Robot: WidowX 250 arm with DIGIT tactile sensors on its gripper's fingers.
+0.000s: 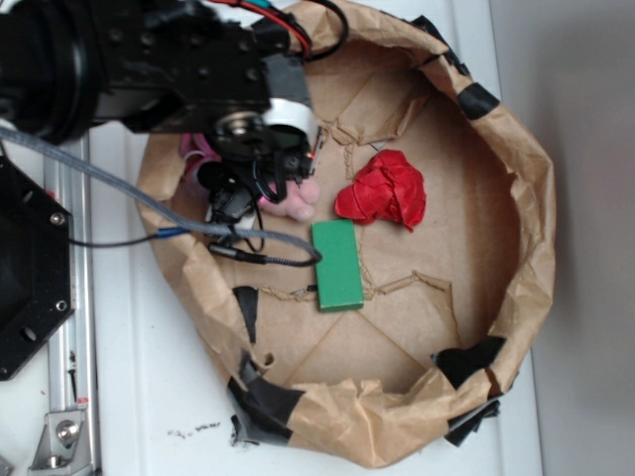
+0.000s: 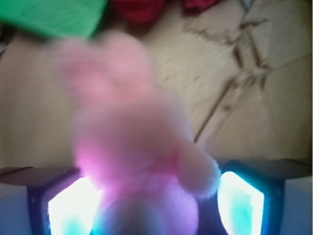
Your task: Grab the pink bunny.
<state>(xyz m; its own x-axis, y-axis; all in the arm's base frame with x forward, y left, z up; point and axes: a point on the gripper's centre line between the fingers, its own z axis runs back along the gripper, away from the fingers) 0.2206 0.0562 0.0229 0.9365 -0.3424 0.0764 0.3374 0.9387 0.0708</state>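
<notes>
A wide, shallow basin of crumpled brown paper (image 1: 526,178), patched at the rim with black tape, sits on a white counter (image 1: 149,397) and fills most of the overhead view. The black robot arm (image 1: 119,59) reaches in from the upper left, its cables trailing over the paper wall. Inside the basin, near the middle, lies a flat green block (image 1: 337,265), and just up and right of it a wrinkly red wad (image 1: 385,190). The pink bunny (image 1: 298,196) lies at the left side of the basin floor, directly under the arm, so that only a pale pink lobe shows beside the wrist, with another scrap of pink at the far side of it. The end effector (image 1: 253,183) hangs right over the toy. In the wrist view the pink bunny (image 2: 132,147) fills the centre, blurred and very close, its long axis running away from the camera toward the green block (image 2: 54,17), and its near end sits between the two lit fingers (image 2: 242,203) at the bottom corners. The jaws stand spread, one either side of the plush, with gaps visible, so nothing is clamped yet. The toy appears already centred, so the coming move is probably a straight closing.
</notes>
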